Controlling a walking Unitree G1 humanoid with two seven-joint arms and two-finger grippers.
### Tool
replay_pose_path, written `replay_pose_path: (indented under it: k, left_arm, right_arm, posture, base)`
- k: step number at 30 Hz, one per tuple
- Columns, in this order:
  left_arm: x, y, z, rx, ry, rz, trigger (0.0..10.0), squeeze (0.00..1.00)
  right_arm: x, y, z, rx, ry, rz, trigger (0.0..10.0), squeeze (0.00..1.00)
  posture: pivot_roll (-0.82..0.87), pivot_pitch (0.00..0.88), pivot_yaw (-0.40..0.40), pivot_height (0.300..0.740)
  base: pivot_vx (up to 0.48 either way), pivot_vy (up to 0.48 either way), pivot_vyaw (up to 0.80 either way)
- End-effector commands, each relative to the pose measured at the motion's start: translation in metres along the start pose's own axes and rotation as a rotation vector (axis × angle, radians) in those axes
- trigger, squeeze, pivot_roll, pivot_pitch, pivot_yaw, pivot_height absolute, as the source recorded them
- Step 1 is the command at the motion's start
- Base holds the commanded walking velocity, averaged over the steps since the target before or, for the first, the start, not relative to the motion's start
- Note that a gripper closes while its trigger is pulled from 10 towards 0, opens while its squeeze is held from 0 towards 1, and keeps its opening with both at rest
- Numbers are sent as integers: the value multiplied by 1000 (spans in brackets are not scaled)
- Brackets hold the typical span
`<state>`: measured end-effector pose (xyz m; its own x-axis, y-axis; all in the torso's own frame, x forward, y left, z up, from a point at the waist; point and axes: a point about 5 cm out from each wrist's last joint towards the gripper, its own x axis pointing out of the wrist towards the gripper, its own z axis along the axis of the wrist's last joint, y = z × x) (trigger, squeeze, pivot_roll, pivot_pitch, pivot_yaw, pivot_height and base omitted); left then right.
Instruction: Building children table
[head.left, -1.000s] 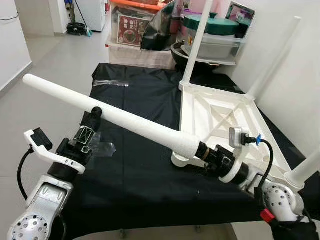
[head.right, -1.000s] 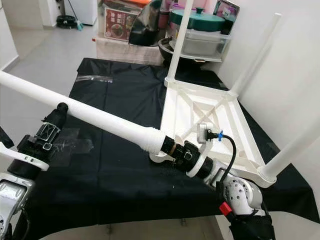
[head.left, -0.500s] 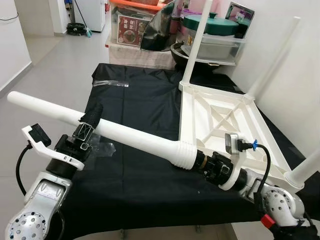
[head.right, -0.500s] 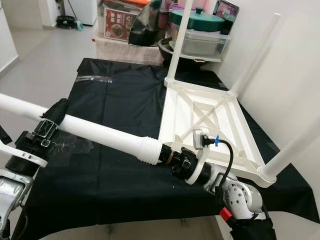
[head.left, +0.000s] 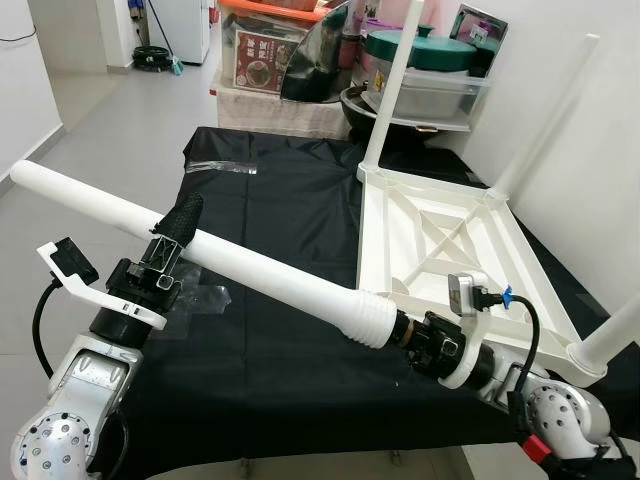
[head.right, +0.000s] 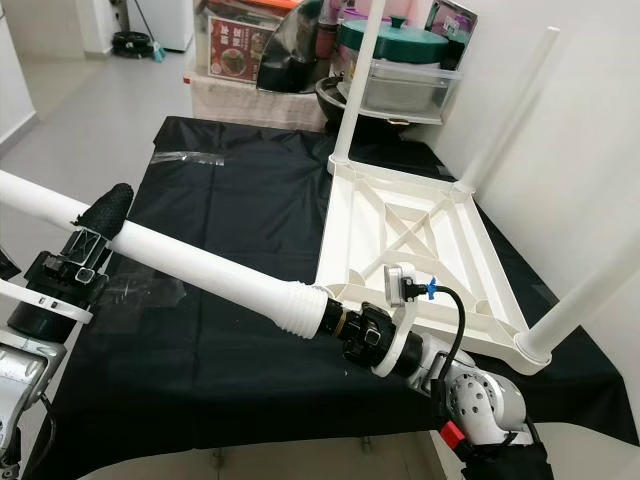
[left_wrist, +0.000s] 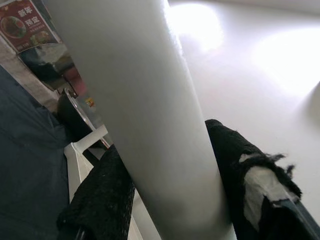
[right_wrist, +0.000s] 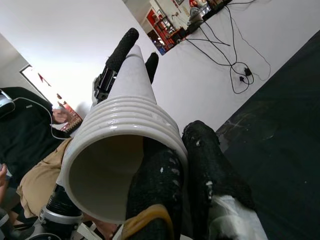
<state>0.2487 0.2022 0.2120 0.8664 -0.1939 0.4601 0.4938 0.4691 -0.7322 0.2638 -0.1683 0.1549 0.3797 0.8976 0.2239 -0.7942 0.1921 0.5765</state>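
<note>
Both grippers hold a long white table leg (head.left: 250, 275) level above the black-covered table (head.left: 280, 190). My right gripper (head.left: 398, 328) is shut on its ribbed open end (right_wrist: 115, 150), one finger (right_wrist: 155, 175) inside the tube and one outside. My left gripper (head.left: 180, 225) is shut on the leg further along, with black fingers (left_wrist: 100, 195) either side of it. The white tabletop (head.left: 440, 230) lies upside down on the right of the cloth. Three legs (head.left: 392, 90) stand up from its corners. The ribbed end hovers just in front of its near-left corner.
Storage boxes and a pot with a teal lid (head.left: 420, 50) crowd the far end of the table. A white wall runs close along the right. Open tiled floor (head.left: 110, 120) lies to the left. A seated person (right_wrist: 30, 150) appears behind the leg in the right wrist view.
The leg has shifted left and toward me, and its ribbed end now hides the tabletop's near-left corner. My left gripper has closed round the leg from below.
</note>
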Motion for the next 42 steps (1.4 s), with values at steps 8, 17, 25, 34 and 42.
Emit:
replay_pose_path:
  k: [8,17,25,34,42]
  left_arm:
    - [4,3,16,95,-19,32,0,0]
    - [11,2,26,100,-65,38,0,0]
    - [14,-5,41,143,-75,4,980,0]
    - [30,-14,39,171,31,-99,3961,0]
    - [50,-25,21,199,182,-207,10000,0]
  right_arm:
    - [1,-16,8,-79,47,-141,10000,1000]
    - [-9,-13,13,-2,-38,-71,10000,1000]
    - [-51,-41,14,-181,165,-311,10000,1000]
    - [-30,-14,83,-503,210,-222,10000,1000]
    - [38,28,93,-681,254,85,10000,1000]
  posture:
    - [62,0,-141,740]
    - [62,0,-146,740]
    - [64,0,-144,740]
    - [48,0,-125,740]
    - [53,0,-112,740]
  base:
    - [0,0,0]
    - [0,0,0]
    - [0,0,0]
    - [0,0,0]
    - [0,0,0]
